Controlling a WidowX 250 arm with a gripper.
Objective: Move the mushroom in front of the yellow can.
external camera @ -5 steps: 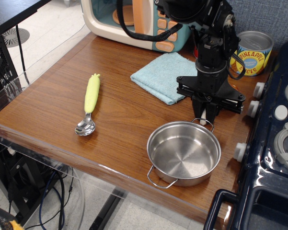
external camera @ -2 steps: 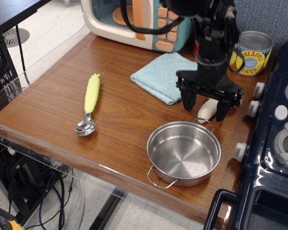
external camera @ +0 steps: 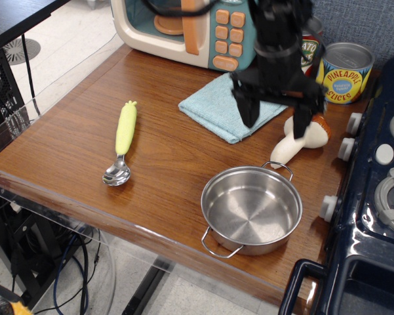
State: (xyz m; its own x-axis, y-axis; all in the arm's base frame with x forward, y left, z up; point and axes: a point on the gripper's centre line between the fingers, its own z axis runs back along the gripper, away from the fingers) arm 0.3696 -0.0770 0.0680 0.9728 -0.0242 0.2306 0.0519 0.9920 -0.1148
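Observation:
The mushroom (external camera: pixel 294 146) lies tipped on its side on the wooden table, cream stem toward the pan, brown-orange cap toward the stove. The yellow can (external camera: pixel 343 73), labelled "Pineapple Slices", stands at the back right, behind the mushroom. My gripper (external camera: pixel 274 117) hangs above the table just left of and above the mushroom, fingers spread wide and empty. The right finger (external camera: pixel 302 118) stands in front of part of the cap.
A steel pan (external camera: pixel 252 209) sits near the front edge. A blue cloth (external camera: pixel 224 104) lies behind the gripper. A yellow-green-handled spoon (external camera: pixel 122 139) is at left. A toy microwave (external camera: pixel 187 29) and a tomato sauce can (external camera: pixel 309 49) stand at the back. A toy stove (external camera: pixel 374 190) bounds the right side.
The gripper opened, let go of the mushroom and rose upward. The mushroom now lies uncovered on its side in front of the yellow can.

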